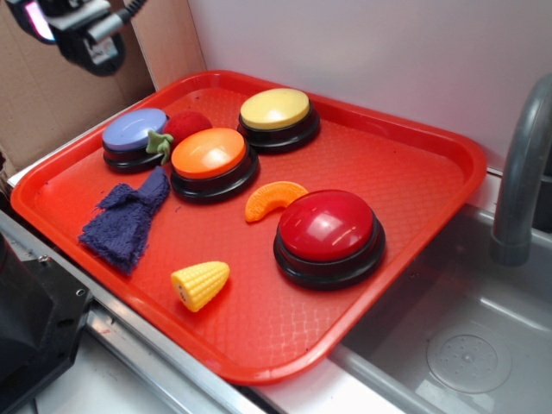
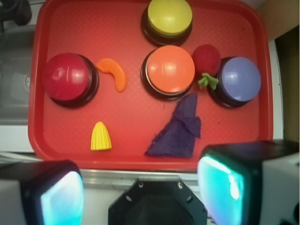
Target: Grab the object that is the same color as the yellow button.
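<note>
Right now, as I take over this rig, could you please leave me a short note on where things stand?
Hand: open, holding nothing, hovering high above the near edge of the red tray.
Corn piece: lies loose on the tray near its front edge, untouched, clear of the other items; the red button and the orange slice are its nearest neighbours.
Yellow button: at the far side of the tray, behind the orange button.
Done: nothing grasped yet.
Left: bring the hand over the corn piece, descend, close on it and lift. The purple cloth sits to one side and should not interfere.
</note>
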Robot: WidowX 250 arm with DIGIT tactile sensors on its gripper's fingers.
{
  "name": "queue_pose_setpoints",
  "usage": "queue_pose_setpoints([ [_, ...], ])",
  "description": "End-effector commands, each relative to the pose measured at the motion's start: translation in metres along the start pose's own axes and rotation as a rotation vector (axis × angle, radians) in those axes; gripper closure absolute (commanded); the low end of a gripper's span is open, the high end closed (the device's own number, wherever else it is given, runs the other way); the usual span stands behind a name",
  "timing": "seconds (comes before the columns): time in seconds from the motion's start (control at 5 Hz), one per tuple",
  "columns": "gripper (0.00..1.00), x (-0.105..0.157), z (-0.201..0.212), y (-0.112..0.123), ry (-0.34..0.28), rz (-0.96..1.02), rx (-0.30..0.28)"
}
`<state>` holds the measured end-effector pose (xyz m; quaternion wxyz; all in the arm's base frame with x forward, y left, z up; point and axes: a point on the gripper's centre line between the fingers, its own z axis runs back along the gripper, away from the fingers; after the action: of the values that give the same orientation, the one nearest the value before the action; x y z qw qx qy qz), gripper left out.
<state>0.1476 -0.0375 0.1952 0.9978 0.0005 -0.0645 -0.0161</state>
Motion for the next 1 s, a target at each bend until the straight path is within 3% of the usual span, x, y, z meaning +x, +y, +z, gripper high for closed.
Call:
queue_pose_setpoints([
  [0.0, 0.00, 0.004, -0.043, -0.011, 0.020, 0.033, -0.030],
  [0.2, 0.00, 0.006, -0.066, -0.019, -0.006, 0.001, -0.043],
  [0.4, 0.00, 0.007, -0.084, -0.030, 0.026, -0.038, -0.053],
  [0.6, 0.00, 0.006, -0.111, -0.035, 0.007, -0.075, -0.072],
  [0.8, 0.00, 0.003, -0.128, -0.042, 0.030, -0.093, -0.099],
])
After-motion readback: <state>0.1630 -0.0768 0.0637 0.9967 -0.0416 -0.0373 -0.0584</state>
